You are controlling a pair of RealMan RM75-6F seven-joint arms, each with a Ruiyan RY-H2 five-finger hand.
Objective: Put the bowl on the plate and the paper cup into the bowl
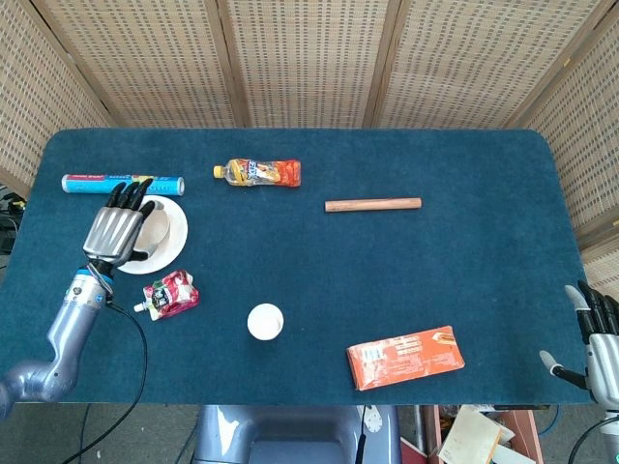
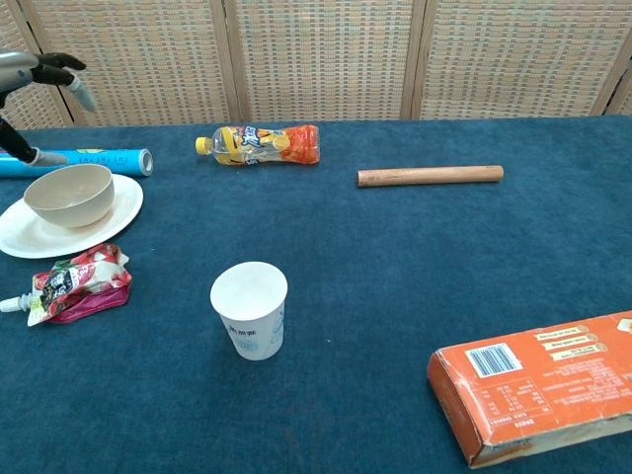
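- White paper cup (image 2: 249,309) stands upright and open-mouthed on the blue table (image 1: 464,271), near the front edge and a little left of centre; the head view shows it as a round disc (image 1: 265,321) with clear cloth all round it
- Beige bowl (image 2: 68,194) already sits on the white plate (image 2: 25,237) at the table's left side, so by my reading the first half of the task is done and the cup is what remains
- Left hand (image 1: 116,230) hovers above the plate and bowl with its fingers spread and nothing in them; in the chest view only its fingertips (image 2: 79,94) show, high at the top-left corner, clear of the bowl's rim
- Right hand (image 1: 602,338) hangs off the table's front right corner, fingers extended and holding nothing that can be seen
- From the left hand the cup lies toward the table's front edge and toward its centre, past the red pouch (image 1: 171,295); from the right hand it is well apart, with the orange box (image 1: 405,357) lying between
- Left hand is plainly the nearer, so it looks the natural one to fetch the cup
- Cup's long axis is vertical, so a side grasp around its wall seems fitting, and a light one, since thin paper is likely to crush
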